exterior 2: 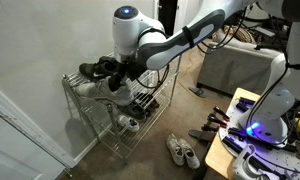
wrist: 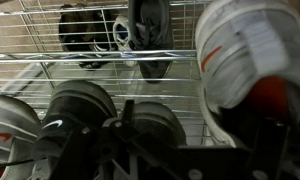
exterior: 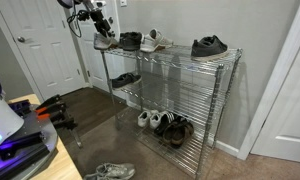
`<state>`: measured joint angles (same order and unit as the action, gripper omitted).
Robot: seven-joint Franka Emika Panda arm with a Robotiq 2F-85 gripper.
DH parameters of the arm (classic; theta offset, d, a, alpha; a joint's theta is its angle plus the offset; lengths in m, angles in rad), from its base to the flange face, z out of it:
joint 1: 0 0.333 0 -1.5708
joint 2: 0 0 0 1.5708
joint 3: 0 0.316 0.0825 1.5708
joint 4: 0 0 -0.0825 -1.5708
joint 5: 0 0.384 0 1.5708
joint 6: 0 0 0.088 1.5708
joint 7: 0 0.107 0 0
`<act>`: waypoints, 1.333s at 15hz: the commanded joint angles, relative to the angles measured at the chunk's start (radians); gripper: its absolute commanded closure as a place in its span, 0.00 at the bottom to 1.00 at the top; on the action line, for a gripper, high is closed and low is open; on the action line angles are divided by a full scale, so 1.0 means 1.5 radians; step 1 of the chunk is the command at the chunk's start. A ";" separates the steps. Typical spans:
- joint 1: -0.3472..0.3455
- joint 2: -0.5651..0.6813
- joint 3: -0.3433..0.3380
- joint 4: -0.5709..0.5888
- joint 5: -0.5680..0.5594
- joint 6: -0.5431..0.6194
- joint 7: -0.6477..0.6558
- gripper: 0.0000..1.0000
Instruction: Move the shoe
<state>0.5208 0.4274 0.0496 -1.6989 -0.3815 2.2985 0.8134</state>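
Shows a wire rack (exterior: 190, 90) set against a grey wall (exterior: 190, 18), with the arm (exterior 2: 180, 38) reaching in over its top shelf. Finds the gripper (exterior: 102, 34) at the rack end nearest the white door (exterior: 40, 50), directly above the shoe (exterior: 105, 43); contact between the two not resolvable. Locates the shoe, white with grey panels, on or just over the top shelf at that end, just beside a black shoe (exterior: 130, 40). Fills the upper right of the wrist view with the same shoe (wrist: 245, 50), close to the dark gripper body along the lower edge, with a reddish patch below the white upper. Has the jaws standing apart, not clamped on the shoe, though the fingertips are lost in blur and shadow. Continues along the top shelf with a white shoe (exterior: 156, 40) and, at the far end, another black shoe (exterior: 210, 46). Carries black shoes (exterior: 125, 80) on the middle shelf, and a white pair (exterior: 148, 118) beside a dark pair (exterior: 176, 128) on the lowest. Leaves a grey pair (exterior: 110, 172) on the carpet (exterior: 90, 115) in front of the rack, well apart from the gripper.
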 commanded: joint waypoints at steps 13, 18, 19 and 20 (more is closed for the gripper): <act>-0.023 0.009 0.054 -0.002 0.029 -0.051 -0.063 0.87; -0.030 -0.005 0.068 0.007 0.061 -0.094 -0.108 0.95; -0.035 -0.009 0.073 0.010 0.074 -0.104 -0.125 0.95; -0.040 -0.016 0.078 0.013 0.090 -0.113 -0.143 0.96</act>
<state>0.4950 0.4442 0.1268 -1.6881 -0.3153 2.1839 0.6950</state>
